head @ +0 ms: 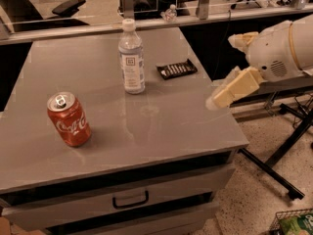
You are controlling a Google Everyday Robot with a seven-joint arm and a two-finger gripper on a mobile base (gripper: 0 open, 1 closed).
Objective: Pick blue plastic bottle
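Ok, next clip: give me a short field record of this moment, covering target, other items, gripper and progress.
target: blue plastic bottle, upright, rear centre of the cabinet top
other items: Coca-Cola can front left; dark packet right of the bottle
gripper: gripper by the right edge, jaws open, empty
progress: bottle not yet grasped
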